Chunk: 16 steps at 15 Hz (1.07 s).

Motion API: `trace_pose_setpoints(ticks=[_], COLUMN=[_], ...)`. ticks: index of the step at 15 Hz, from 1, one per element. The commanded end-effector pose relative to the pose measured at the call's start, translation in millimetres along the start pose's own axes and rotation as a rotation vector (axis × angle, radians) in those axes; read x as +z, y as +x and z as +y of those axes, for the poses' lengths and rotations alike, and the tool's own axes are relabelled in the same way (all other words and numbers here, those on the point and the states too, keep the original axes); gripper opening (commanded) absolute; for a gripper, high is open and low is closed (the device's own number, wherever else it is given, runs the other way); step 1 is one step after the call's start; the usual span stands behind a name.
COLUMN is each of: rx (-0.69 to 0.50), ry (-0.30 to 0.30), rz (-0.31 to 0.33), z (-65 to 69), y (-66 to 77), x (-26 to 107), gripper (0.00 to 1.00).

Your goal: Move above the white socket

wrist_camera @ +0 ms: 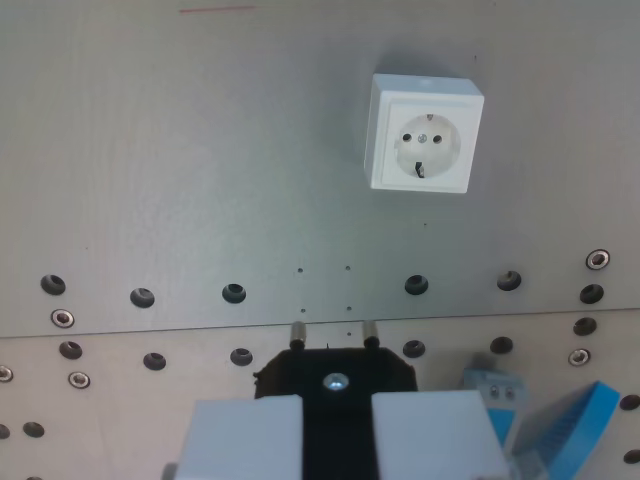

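Note:
A white square socket (425, 133) with a round recess and two pin holes is mounted on the grey metal plate (180, 170), in the upper right of the wrist view. My gripper (338, 425) is at the bottom centre, its two pale fingers (245, 435) shut on a black plug (335, 372). The plug's two metal pins (297, 331) point toward the plate. The socket lies up and to the wrist view's right of the plug, well apart from it.
A row of bolt holes (234, 292) crosses the plate below the socket, and a seam (150, 332) runs just under it. A blue plastic part (575, 425) sits at the bottom right corner. A thin red line (215, 9) marks the top edge.

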<state>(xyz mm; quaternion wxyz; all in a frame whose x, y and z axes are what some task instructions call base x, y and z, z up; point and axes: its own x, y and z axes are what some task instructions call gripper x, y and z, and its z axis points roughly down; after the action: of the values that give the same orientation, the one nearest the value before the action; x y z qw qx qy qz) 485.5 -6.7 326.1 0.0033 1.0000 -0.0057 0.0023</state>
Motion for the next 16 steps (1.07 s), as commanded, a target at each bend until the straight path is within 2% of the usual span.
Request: trace_pose_setpoints(ticks=[1, 10, 16], rx=[0.001, 0.003, 0.009], ry=[0.000, -0.002, -0.004], rz=[0.000, 0.002, 0.031], z=[0.0, 0.9, 4.4], y=[-0.1, -0.5, -1.9], x=[0.1, 3.0, 13.9], gripper=[0.00, 0.00, 0.00])
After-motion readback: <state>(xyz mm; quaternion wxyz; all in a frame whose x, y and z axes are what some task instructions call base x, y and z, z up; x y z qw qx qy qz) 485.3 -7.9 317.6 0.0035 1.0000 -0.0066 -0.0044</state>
